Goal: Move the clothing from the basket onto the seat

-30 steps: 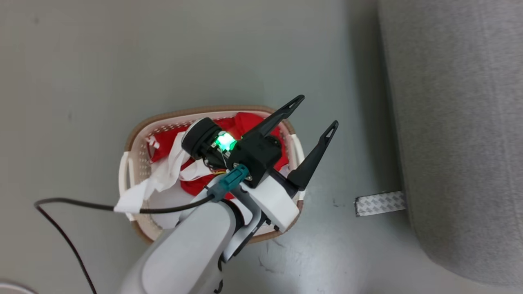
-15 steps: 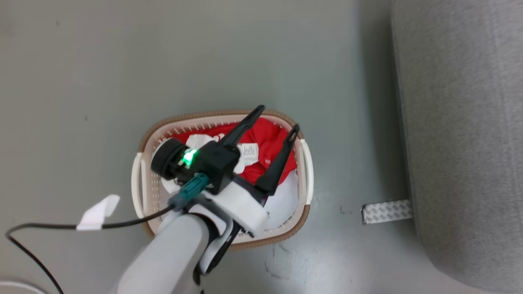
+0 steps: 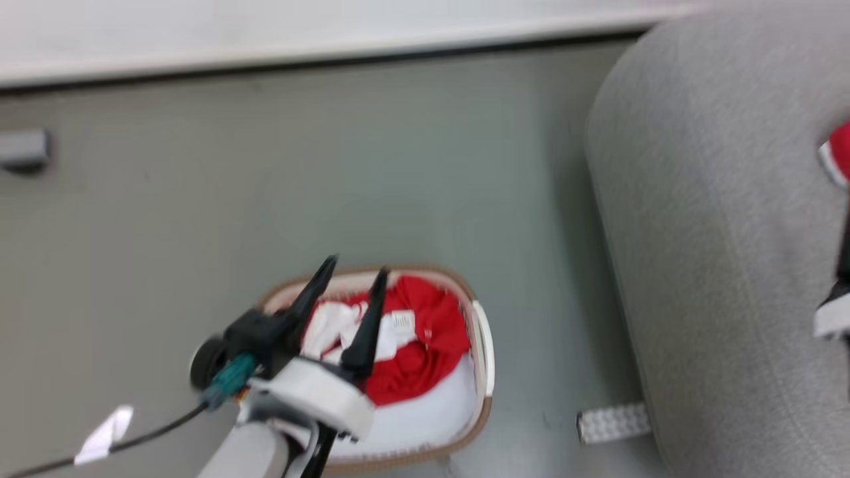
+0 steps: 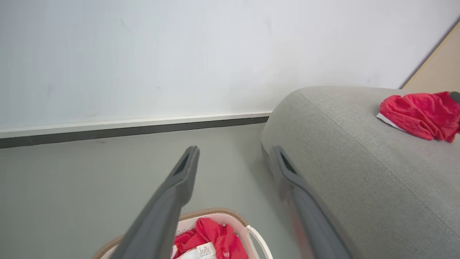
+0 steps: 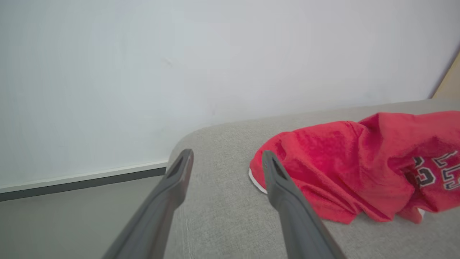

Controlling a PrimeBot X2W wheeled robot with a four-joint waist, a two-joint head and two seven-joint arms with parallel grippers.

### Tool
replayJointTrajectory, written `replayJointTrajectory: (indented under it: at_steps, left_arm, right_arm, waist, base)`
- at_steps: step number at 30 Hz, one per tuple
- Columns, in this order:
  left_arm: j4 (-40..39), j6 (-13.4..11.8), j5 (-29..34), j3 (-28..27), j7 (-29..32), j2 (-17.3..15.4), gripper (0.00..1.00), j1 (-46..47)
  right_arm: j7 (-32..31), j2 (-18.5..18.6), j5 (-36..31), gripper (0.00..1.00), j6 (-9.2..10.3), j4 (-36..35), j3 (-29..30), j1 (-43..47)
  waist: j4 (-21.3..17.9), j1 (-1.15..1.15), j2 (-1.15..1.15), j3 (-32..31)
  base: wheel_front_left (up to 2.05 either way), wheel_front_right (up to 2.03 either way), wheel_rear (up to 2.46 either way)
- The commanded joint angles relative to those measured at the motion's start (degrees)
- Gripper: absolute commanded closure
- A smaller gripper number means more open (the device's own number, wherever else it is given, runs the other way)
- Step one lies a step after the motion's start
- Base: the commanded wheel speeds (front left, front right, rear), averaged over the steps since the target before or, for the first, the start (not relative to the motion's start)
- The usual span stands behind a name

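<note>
The cream basket (image 3: pixel 483 358) stands on the floor with red and white clothing (image 3: pixel 425 345) heaped in it. My left gripper (image 3: pixel 355 269) hovers open above the basket's left half, holding nothing. In the left wrist view that gripper (image 4: pixel 234 151) points toward the wall, over the basket (image 4: pixel 251 233) and its clothing (image 4: pixel 219 233). The grey seat (image 3: pixel 717 232) fills the right side. A red garment (image 5: pixel 341 169) lies on the seat (image 5: pixel 222 201), just right of my open, empty right gripper (image 5: pixel 227 154). The same garment (image 4: pixel 420 111) lies on the seat (image 4: pixel 341 151) in the left wrist view.
A white wall with a dark baseboard (image 3: pixel 332 60) runs along the far side. A strip of patterned tape (image 3: pixel 607 423) lies on the floor by the seat's base. A black cable with a white tag (image 3: pixel 103 435) trails at the lower left. Part of my right arm (image 3: pixel 833 312) shows at the right edge.
The head camera has swung up, bringing the wall and the seat's top into view. My left gripper, open throughout, has shifted from the basket's right side to its left. The right gripper's jaws have opened.
</note>
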State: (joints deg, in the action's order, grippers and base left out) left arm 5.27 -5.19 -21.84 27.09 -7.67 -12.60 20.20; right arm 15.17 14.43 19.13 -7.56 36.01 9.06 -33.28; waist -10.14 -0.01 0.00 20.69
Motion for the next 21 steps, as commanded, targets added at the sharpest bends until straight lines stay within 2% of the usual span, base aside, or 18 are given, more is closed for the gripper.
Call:
replayJointTrajectory:
  at_steps: [1,9,15,21]
  left_arm:
    - [0.8,-0.35,-0.72,-0.51,-1.16,0.09,0.0,-1.72]
    - [7.37,-2.86,-1.95,-3.73,-6.72,0.81,0.0,-8.8]
    - [10.21,-2.83,0.08,-6.59,-7.51,1.83,0.0,-12.85]
    - [9.59,-1.58,4.25,-11.64,-7.47,3.24,0.0,-17.75]
  right_arm:
    - [-0.05,0.12,-1.14,0.0,0.14,-1.48,-0.73,2.48]
    - [-0.04,-2.36,-5.63,0.0,0.14,-9.76,-6.46,15.49]
    - [-0.04,-6.58,-8.44,0.0,0.14,-14.39,-7.08,23.95]
    - [-0.05,-10.28,-9.47,0.0,0.13,-16.28,-6.96,29.79]
  waist:
    - [0.87,0.01,0.0,-5.79]
    - [5.71,0.01,0.0,-14.75]
    - [9.2,0.01,0.0,-19.28]
    - [9.99,0.01,0.0,-21.99]
  base:
    - [0.0,0.0,0.0]
    - [0.0,0.0,0.0]
    - [0.0,0.0,0.0]
    - [0.0,0.0,0.0]
